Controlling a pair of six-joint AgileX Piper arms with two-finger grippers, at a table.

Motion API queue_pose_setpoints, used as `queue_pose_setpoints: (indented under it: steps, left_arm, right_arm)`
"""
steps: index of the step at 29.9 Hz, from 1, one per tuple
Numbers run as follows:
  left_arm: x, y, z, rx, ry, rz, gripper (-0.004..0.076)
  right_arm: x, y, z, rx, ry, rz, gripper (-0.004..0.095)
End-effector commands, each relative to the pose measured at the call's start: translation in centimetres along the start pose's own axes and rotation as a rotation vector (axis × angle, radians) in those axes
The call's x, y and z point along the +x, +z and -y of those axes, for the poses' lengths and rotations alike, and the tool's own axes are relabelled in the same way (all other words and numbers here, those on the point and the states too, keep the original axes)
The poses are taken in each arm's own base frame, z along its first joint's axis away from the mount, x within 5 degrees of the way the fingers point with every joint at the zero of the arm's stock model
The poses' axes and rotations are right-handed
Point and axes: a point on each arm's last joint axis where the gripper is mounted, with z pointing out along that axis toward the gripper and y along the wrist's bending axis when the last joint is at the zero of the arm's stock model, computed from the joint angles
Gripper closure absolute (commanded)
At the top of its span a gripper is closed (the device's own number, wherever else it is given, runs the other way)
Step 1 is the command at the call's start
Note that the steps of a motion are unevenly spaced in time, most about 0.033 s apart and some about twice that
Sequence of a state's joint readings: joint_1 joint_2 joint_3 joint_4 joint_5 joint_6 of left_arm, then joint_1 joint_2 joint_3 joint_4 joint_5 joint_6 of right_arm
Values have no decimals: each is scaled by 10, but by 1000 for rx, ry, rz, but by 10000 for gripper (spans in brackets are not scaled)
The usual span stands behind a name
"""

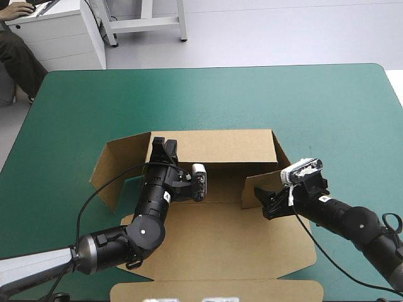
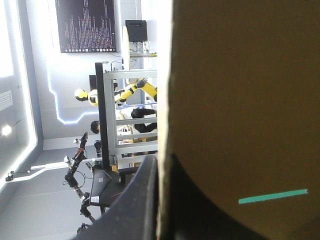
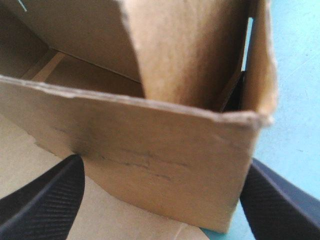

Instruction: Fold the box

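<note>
**High view:** The brown box lies mid-frame on the teal-green counter, and it looks about half formed. The back wall stands. A side panel at centre left leans up and outward, and a short flap at centre right is raised. The lid along the lower edge lies flat. I judge that the side walls are not yet tucked. The left jaws sit at the back wall's left end, and the right jaws are at the short flap.

**Left wrist view:** The left jaws are clamped on matte board, with its cut edge running between them. A thin teal-green slit shows through the sheet.

**Right wrist view:** The right jaws stand wide apart and grip nothing. The short flap is upright between them, its upper edge ragged and its face scuffed with dark streaks.
</note>
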State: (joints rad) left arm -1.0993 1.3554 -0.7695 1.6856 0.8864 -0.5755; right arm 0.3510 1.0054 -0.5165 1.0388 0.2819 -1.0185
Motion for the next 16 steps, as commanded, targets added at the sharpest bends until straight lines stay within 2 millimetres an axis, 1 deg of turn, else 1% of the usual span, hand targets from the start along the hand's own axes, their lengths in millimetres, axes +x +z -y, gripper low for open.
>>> queue_pose_setpoints:
  steps: [1, 6, 11, 14, 16]
  left_arm:
    - [-3, -6, -25, -135, 9, 35, 734]
    - [-3, -6, -25, -135, 9, 35, 734]
    - [-3, -6, -25, -135, 11, 35, 734]
    - [-3, -6, -25, -135, 11, 35, 734]
    - [-3, -6, -25, -135, 11, 35, 734]
  right_arm:
    - [-14, -3, -4, 57, 20, 93, 144]
    - [-18, 0, -5, 97, 47, 140, 144]
    - [-14, 13, -1, 121, 60, 101, 178]
    - [-11, 21, 2, 145, 53, 82, 242]
    - [-11, 24, 4, 161, 47, 84, 339]
